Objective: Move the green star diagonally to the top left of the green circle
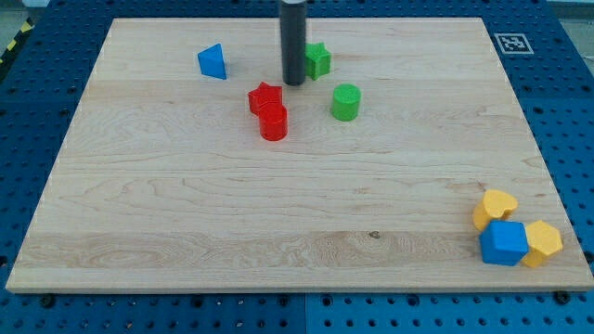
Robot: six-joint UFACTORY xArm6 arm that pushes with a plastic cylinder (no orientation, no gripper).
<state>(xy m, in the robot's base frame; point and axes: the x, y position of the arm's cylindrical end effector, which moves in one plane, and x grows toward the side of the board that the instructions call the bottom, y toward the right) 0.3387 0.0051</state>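
star up-left of circle, nearly placed | tip (bare rod, nothing to grip) just left of star | finish: nudge gently, avoid overshoot

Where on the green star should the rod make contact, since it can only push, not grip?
There are no jaws, so push rather than grip. The green star already sits up and left of the green circle. My tip rests at its left edge, so press its right face only if it must go further left.
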